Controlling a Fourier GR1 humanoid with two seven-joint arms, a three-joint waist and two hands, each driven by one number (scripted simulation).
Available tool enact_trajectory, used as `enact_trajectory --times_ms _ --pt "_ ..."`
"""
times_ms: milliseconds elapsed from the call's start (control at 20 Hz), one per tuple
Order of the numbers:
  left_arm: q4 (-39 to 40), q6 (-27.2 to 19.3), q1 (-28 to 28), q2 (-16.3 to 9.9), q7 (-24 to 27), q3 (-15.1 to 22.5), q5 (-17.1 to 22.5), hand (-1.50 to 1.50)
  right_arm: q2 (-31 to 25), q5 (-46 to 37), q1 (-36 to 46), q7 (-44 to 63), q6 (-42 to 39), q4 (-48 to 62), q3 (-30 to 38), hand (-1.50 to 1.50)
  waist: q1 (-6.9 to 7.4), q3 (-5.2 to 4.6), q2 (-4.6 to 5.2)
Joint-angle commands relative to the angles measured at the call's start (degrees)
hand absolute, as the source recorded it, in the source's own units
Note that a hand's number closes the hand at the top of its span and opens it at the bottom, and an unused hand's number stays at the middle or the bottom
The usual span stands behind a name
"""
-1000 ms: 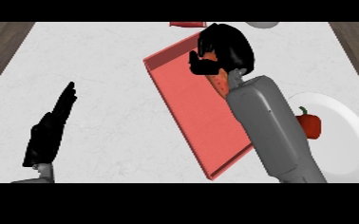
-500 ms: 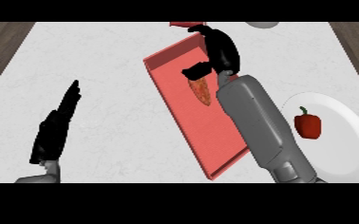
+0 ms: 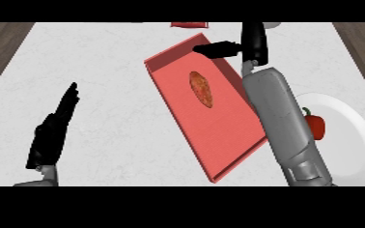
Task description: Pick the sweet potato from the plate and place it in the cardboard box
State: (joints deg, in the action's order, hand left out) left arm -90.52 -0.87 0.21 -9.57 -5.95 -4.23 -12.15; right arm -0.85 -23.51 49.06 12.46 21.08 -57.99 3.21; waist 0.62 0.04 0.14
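You're looking steeply down on a pale, faintly marbled counter top [image 3: 128,53], and the landmark here is the flat, salmon-red rectangular box [image 3: 214,125] with its low raised rim, lying skewed across the middle. Inside that red box, toward its far half, lies the elongated, orange-brown sweet potato [image 3: 202,89], rough and mottled on its skin, flat on the box floor and touching nothing else. Your black right hand [image 3: 246,46] sits over the red box's far corner, apart from the sweet potato; its thumb juts out sideways toward the left and the fingers run straight up and away, so it's spread and has hold of nothing. The smooth grey forearm [image 3: 281,121] runs down along the red box's right edge, covering part of that rim. Just right of the red box, partly hidden behind the forearm, you've got a round white plate [image 3: 342,118], glossy and plain, and on it a shiny red bell pepper [image 3: 315,127] with a small green stem. Well left of the red box, your black left hand [image 3: 51,133] rests on edge near the lower corner, fingers straight and pointing away, empty. Beyond the red box's far side, a small dark-red object [image 3: 189,24] shows at the counter's far edge, too cut off to tell its shape.
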Motion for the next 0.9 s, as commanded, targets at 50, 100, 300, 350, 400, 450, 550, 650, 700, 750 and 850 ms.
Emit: enact_trajectory --times_ms 50,100,300,350,400,450,550,650,700,750,850 --pt "-1.1 -0.4 1.3 0.9 -0.7 0.3 -0.1 0.0 -2.3 7.4 -5.9 -7.0 1.3 -5.1 7.1 -1.5 -0.69 0.02 -0.18" --pt "2.0 0.2 -1.8 -0.6 -0.2 -1.6 0.6 0.0 -4.9 6.9 -2.6 -1.6 0.0 -6.7 7.8 -1.5 -1.0 -0.04 -0.22" --pt "2.2 -1.0 -0.5 0.8 0.9 0.3 -1.4 0.0 -10.9 11.1 -9.9 -3.9 -2.6 -10.6 13.1 -1.5 -1.37 -0.02 -0.19" --pt "-1.1 0.6 1.9 -0.4 -1.2 -0.5 -0.1 0.0 -13.4 12.4 -11.3 -2.7 -4.1 -11.6 14.9 -1.5 -1.25 0.0 -0.34" --pt "0.7 -1.9 1.1 1.3 1.1 -0.1 -1.4 0.0 -12.1 14.1 -14.6 -6.8 -3.9 -12.4 15.6 -1.5 -1.16 -0.01 -0.22" --pt "1.7 1.7 0.1 -1.4 1.9 -2.6 1.9 0.0 -13.5 15.3 -15.7 -5.0 -5.8 -15.5 16.0 -1.5 -1.26 -0.04 -0.29" --pt "2.7 0.8 -1.2 -0.6 0.7 -2.0 1.1 0.0 -17.6 20.2 -17.1 -6.5 -10.7 -14.4 20.3 -1.5 -1.3 -0.02 -0.18" --pt "2.7 0.2 -1.1 -0.7 1.7 -2.2 0.5 0.0 -23.9 23.5 -16.6 -9.5 -16.3 -9.7 24.4 -1.5 -0.92 0.0 -0.02" --pt "0.7 -1.6 1.5 2.4 1.9 0.7 -1.4 0.0 -24.5 24.7 -17.5 -10.4 -17.7 -9.2 25.0 -1.5 -0.68 0.0 -0.1" --pt "-0.6 1.0 1.0 -0.4 -0.4 -1.1 0.6 0.0 -25.4 27.3 -23.6 -12.2 -21.9 -12.8 26.4 -1.5 -1.42 0.02 -0.29" --pt "-0.2 2.1 0.9 -1.4 1.1 -2.3 1.3 0.0 -26.0 26.5 -24.5 -11.8 -22.6 -13.5 24.9 -1.5 -0.77 -0.03 -0.22"
